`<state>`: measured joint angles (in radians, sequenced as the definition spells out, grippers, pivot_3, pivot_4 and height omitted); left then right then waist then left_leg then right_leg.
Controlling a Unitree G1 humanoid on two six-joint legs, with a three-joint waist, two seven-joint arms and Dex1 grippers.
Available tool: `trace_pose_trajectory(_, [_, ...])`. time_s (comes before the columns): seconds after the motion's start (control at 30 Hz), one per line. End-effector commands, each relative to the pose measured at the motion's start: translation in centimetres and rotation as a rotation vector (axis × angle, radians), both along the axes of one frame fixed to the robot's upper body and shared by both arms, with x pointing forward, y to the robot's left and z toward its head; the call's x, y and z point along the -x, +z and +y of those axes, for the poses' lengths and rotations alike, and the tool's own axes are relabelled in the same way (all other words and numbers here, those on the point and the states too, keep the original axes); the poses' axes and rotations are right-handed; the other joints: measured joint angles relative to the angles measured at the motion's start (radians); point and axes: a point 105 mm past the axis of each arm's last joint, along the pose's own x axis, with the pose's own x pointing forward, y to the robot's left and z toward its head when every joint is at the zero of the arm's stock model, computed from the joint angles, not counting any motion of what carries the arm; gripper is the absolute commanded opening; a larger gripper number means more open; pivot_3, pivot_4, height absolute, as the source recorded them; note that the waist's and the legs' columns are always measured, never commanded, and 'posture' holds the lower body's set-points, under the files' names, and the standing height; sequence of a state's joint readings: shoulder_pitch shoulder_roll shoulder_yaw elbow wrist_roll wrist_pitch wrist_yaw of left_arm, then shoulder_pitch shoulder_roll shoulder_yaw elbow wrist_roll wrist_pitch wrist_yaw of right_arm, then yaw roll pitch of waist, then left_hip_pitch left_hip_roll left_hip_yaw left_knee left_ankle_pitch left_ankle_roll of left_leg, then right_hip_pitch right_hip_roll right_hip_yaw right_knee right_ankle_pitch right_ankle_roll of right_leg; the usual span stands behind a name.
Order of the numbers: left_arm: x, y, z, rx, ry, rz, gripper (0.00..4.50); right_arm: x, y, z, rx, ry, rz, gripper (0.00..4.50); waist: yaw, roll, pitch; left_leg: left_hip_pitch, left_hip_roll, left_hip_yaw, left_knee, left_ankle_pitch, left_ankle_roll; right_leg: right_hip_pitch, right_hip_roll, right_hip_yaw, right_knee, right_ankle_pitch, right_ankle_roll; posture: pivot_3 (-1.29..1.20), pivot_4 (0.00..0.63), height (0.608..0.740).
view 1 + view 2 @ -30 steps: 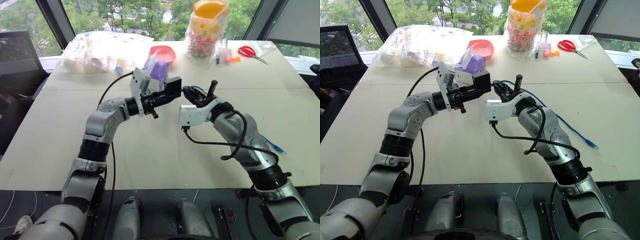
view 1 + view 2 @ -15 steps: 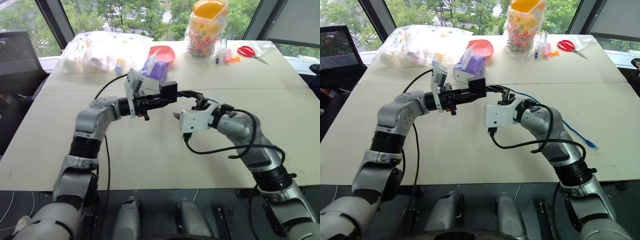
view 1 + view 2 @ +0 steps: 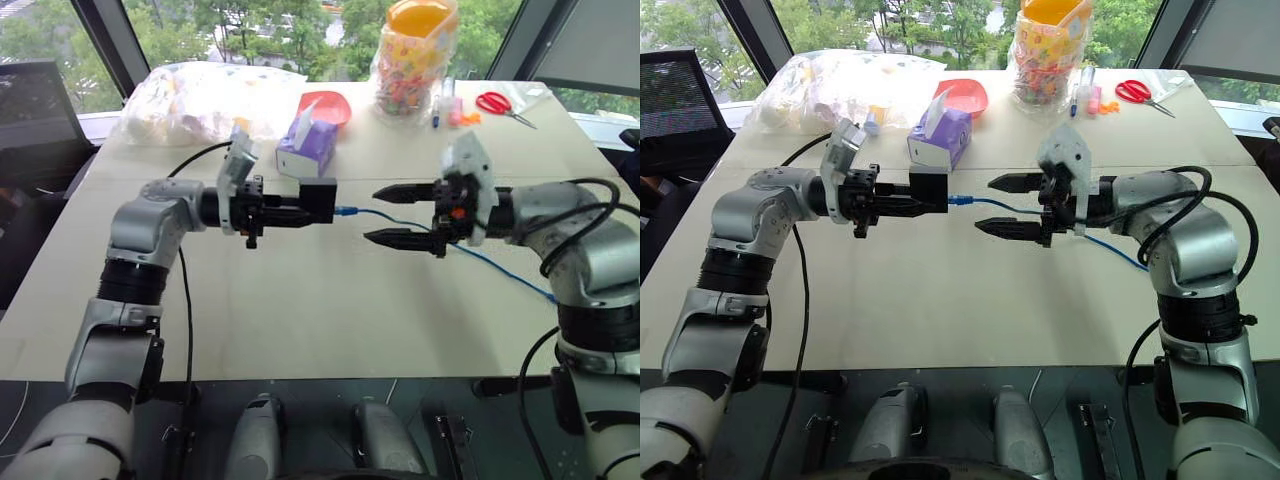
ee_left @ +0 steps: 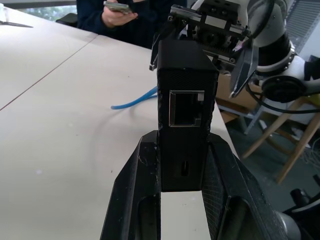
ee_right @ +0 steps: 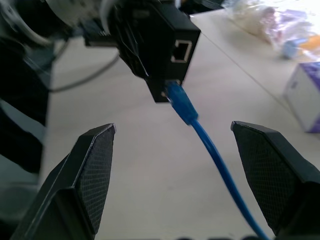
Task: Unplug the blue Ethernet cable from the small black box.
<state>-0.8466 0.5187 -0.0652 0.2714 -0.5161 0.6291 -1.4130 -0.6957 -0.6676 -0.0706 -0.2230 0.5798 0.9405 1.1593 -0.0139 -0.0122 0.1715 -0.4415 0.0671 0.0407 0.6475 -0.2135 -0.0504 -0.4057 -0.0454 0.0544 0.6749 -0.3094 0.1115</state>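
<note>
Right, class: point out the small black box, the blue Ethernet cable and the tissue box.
small black box point(image 3: 320, 200), left eye view, its side face.
blue Ethernet cable point(image 5: 210, 145), right wrist view, cord just below the plug.
tissue box point(image 3: 938, 147), right eye view, purple front.

Head eyes: we look forward and down from the near edge of the pale rectangular table point(image 3: 300, 330).
Wrist views: close, facing each other across the small matte-black box point(image 4: 186, 105).
</note>
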Motion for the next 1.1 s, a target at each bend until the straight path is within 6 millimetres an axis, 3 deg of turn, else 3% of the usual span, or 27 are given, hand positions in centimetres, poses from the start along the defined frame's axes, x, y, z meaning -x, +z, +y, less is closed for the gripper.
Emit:
trace_pose_trajectory(0.03, [0.8,2.2,-0.4,0.034,-0.049,-0.054,0.50,0.4,1.5,0.4,-0.094,0.034,0.063,3.85,0.000,0.000,0.000,0.000,0.000,0.000,0.000,0.000,0.000,0.000,0.000,0.000,0.000,0.000,0.000,0.00,0.150,0.735])
trace_pose_trajectory(0.37, [1.5,2.6,-0.6,0.033,-0.075,-0.048,0.50,0.3,0.8,1.7,-0.101,0.066,0.126,3.85,0.000,0.000,0.000,-0.001,0.000,-0.001,0.000,0.000,0.000,-0.001,0.000,0.000,0.000,0.000,0.000,0.00,0.150,0.735])
trace_pose_trajectory(0.47, [1.5,2.5,-0.5,0.029,-0.073,-0.047,0.50,0.2,0.6,1.8,-0.100,0.064,0.128,3.01,0.000,0.000,0.000,-0.001,0.000,-0.001,0.000,0.000,0.000,-0.001,0.000,0.000,0.000,0.000,0.000,0.00,0.150,0.735])
trace_pose_trajectory(0.53, [1.5,2.4,-0.4,0.026,-0.073,-0.046,0.50,0.0,0.5,1.9,-0.094,0.052,0.127,2.04,0.000,0.000,0.000,-0.001,0.000,-0.001,0.000,0.000,0.000,-0.001,0.000,0.000,0.000,0.000,0.000,0.00,0.150,0.735])
trace_pose_trajectory(0.9, [1.9,1.9,-0.5,0.014,-0.087,-0.042,0.50,0.0,0.7,2.3,-0.108,0.060,0.145,2.04,0.000,0.000,0.000,-0.001,0.000,-0.001,0.000,0.000,0.000,-0.001,0.000,0.000,0.000,0.000,0.000,0.00,0.150,0.735])
trace_pose_trajectory(1.03, [1.9,1.7,-0.5,0.003,-0.088,-0.044,0.50,-0.3,0.8,2.3,-0.100,0.050,0.132,0.67,0.000,0.000,0.000,-0.001,0.000,-0.001,0.000,0.000,0.000,-0.002,0.000,0.000,0.000,0.000,0.000,0.00,0.150,0.735])
trace_pose_trajectory(1.1, [1.9,1.7,-0.5,0.000,-0.085,-0.045,0.50,-0.3,0.8,2.2,-0.096,0.047,0.132,0.67,0.000,0.000,0.000,-0.002,0.000,-0.001,0.000,0.000,0.000,-0.002,0.000,0.000,0.000,0.000,0.000,0.00,0.150,0.735])
